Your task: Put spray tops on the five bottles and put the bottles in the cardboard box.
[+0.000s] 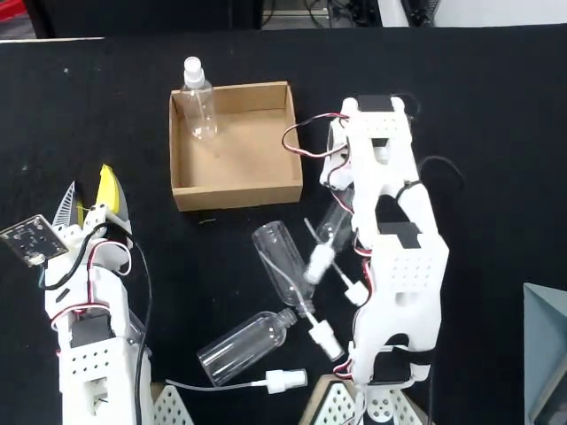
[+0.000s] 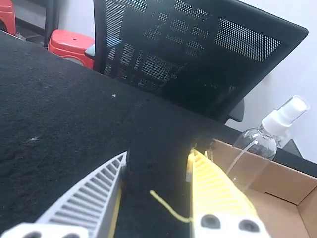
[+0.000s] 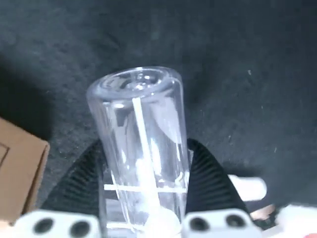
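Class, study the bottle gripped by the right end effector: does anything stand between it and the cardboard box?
Nothing visible does. Bare black table lies between the held bottle in the right end effector and the cardboard box. One capped bottle stands in the box's far corner.

Clear bottles [image 1: 244, 343], white spray tops [image 1: 287, 381], brown cardboard box [image 1: 235, 191], black table [image 1: 89, 106].
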You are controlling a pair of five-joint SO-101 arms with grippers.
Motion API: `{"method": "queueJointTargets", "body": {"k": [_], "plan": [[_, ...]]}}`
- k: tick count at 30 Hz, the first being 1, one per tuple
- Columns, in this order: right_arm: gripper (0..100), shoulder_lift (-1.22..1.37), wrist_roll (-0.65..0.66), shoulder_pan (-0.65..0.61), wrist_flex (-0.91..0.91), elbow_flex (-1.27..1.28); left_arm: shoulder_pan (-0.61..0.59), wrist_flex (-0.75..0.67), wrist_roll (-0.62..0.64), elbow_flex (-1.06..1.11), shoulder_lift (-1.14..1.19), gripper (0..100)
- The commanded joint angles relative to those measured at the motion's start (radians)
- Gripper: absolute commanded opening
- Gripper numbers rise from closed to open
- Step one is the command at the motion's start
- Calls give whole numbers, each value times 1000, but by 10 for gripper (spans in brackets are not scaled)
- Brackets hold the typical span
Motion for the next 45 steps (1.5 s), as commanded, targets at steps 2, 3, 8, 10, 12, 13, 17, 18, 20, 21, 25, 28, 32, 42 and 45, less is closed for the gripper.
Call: {"method": "queueJointTargets", "body": {"k": [2, 3, 8, 10, 12, 13, 17, 18, 20, 21, 25, 28, 32, 42, 45], "plan": [[18, -19, -121, -21, 26, -58, -5, 5, -8, 25, -12, 185], [18, -19, -129, -21, 28, -58, -5, 5, -8, 25, -12, 185], [18, -68, -130, -18, 49, -87, -5, 5, -8, 25, -12, 185], [18, -124, -130, -12, 49, -82, -5, 5, -8, 25, -12, 185], [18, -188, -130, -6, 49, -68, -5, 5, -8, 25, -12, 185], [18, -219, -130, -6, 49, -61, -5, 5, -8, 25, -12, 185], [18, -325, -130, -8, 48, -19, -5, 5, -8, 25, -12, 185], [18, -344, -130, -11, 48, -8, -5, 5, -8, 25, -12, 185], [18, -384, -132, -11, 48, 10, -5, 5, -8, 25, -12, 185], [18, -403, -132, -11, 46, 16, -5, 5, -8, 25, -12, 185], [18, -467, -132, -11, 46, 56, -5, 5, -8, 25, -12, 185], [18, -506, -133, -11, 46, 85, -5, 5, -8, 25, -12, 185], [18, -545, -239, -11, 46, 145, -5, 5, -8, 25, -12, 185], [23, -552, -367, -5, 46, 302, -5, 5, -8, 25, -12, 185], [23, -552, -387, -3, 20, 348, -5, 5, -8, 25, -11, 185]]}}
